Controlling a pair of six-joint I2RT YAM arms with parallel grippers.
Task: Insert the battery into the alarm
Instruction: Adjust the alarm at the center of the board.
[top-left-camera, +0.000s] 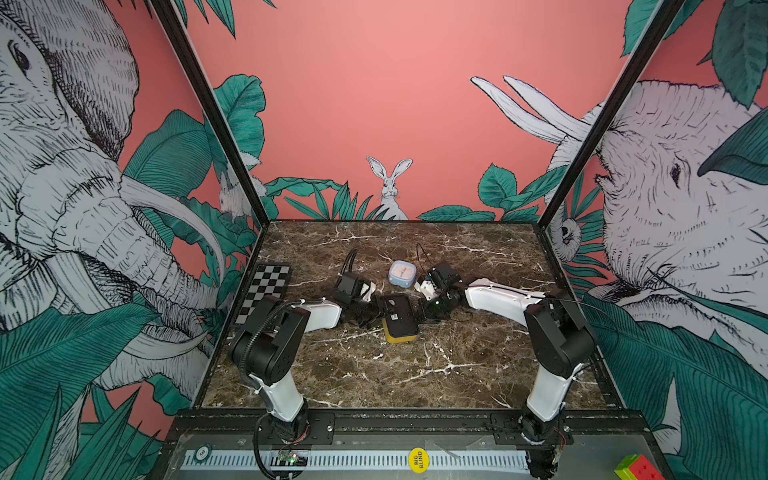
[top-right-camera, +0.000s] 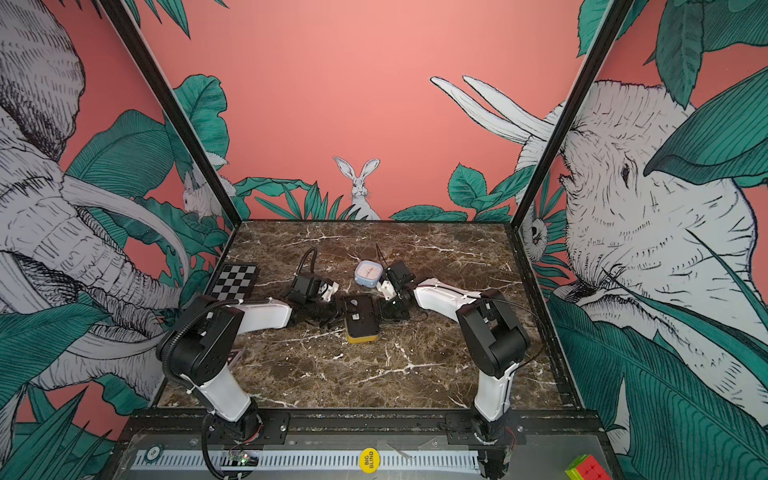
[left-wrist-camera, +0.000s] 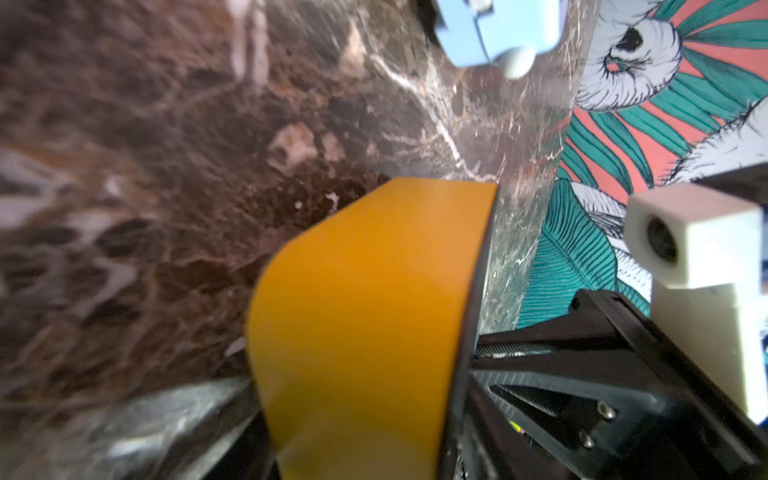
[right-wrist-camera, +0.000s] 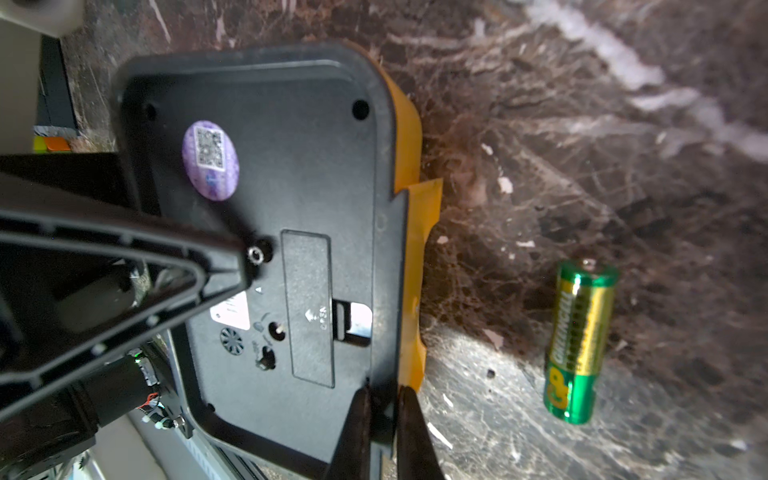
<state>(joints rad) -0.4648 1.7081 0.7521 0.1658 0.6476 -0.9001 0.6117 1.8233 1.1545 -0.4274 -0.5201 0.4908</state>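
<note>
Both arms reach inward, low, wrists near centre. Right gripper (right-wrist-camera: 382, 405) pinched tight on the rim of the yellow-and-black plastic alarm clock (right-wrist-camera: 266, 166). Left gripper (top-left-camera: 372, 313) straddles it, one finger (right-wrist-camera: 230, 266) on the back.

A yellow disc (top-left-camera: 418, 459) (top-right-camera: 368, 459) on the slotted rail (top-left-camera: 353, 460) before the counter's (top-left-camera: 374, 374) front edge reads "BIG BLIND" in both top views. The battery (right-wrist-camera: 579, 343) bears "GP". The alarm's (right-wrist-camera: 299, 137) black back carries a purple sticker (right-wrist-camera: 210, 160) with a QR code.

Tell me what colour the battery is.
The battery is green and gold, clearest in the right wrist view.
</note>
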